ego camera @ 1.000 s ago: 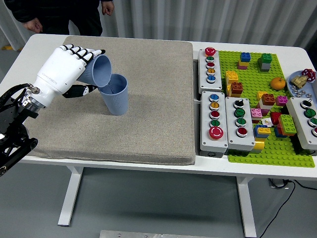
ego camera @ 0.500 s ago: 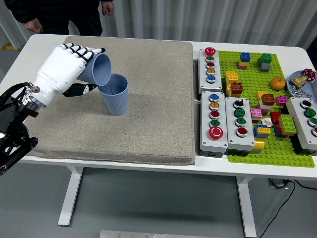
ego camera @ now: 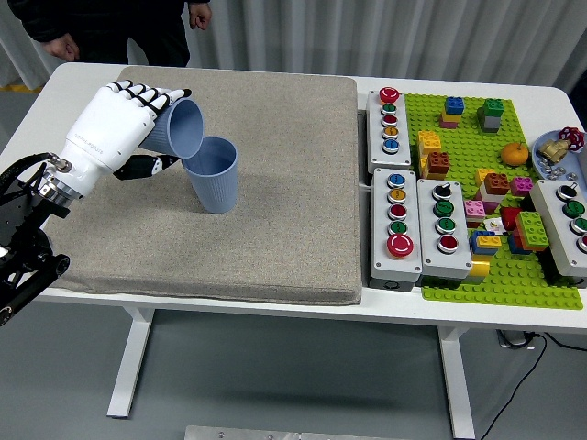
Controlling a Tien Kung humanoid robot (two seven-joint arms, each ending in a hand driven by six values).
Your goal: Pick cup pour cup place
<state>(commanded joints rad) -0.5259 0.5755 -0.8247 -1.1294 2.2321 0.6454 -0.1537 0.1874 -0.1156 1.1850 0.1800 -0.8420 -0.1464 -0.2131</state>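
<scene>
My left hand [ego camera: 138,124], white with black finger joints, is shut on a light blue cup [ego camera: 182,126]. That cup is tipped with its mouth facing down and right, over the rim of a second light blue cup [ego camera: 214,176]. The second cup stands upright on the grey mat [ego camera: 275,183], left of the mat's middle. The two cups' rims are close together or touching. I cannot see any contents. My right hand is out of the picture.
Several grey button boxes [ego camera: 396,211] stand right of the mat. A green baseplate [ego camera: 486,183] with loose bricks and an orange [ego camera: 515,153] lies at the far right. A person [ego camera: 110,23] stands at the far left corner, hands hanging down.
My left hand has held still with the tipped cup. The upright cup has stayed put.
</scene>
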